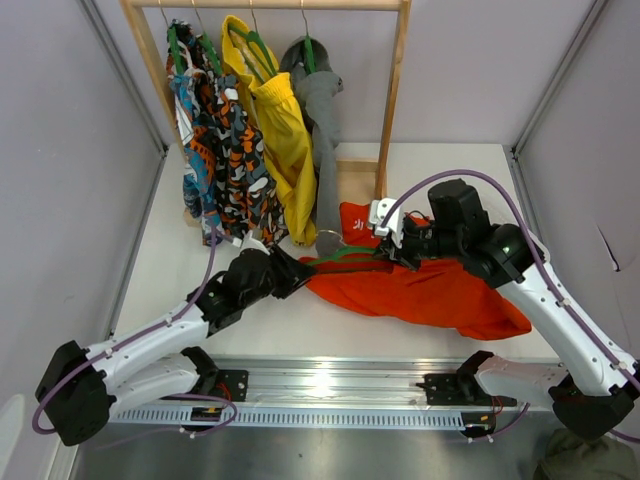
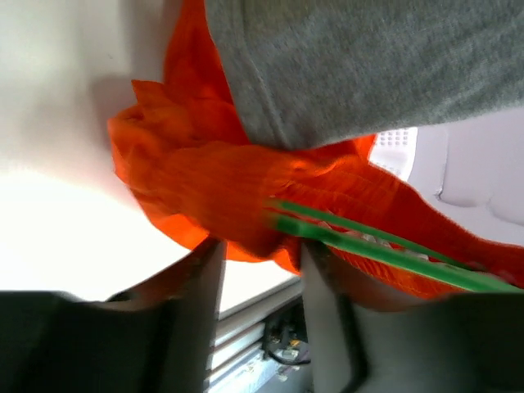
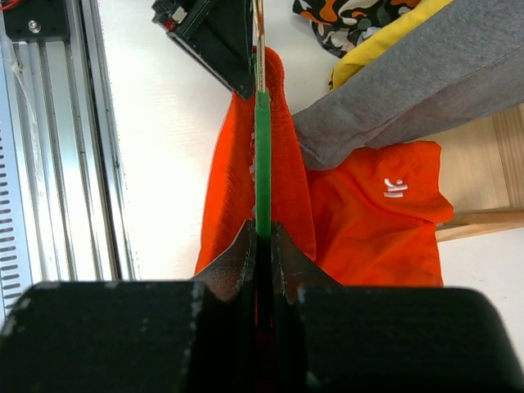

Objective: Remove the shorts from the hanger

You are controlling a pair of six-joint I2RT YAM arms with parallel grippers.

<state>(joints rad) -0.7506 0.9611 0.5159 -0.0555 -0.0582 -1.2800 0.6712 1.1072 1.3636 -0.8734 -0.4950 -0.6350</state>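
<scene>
— Where are the shorts?

— On my overhead feed the orange-red shorts (image 1: 430, 295) lie crumpled on the white table (image 1: 300, 330) between the two arms, just below the hanging grey garment (image 1: 322, 130). The green hanger (image 3: 262, 164) lies across them.

— And your claws?

— My right gripper (image 3: 264, 233) has its fingers pinched tight on the hanger's bar. My left gripper (image 2: 262, 254) straddles the bunched left end of the shorts, fingers part-way apart. That wrist view is blurred, so I can't tell whether it is actually gripping the cloth.
</scene>
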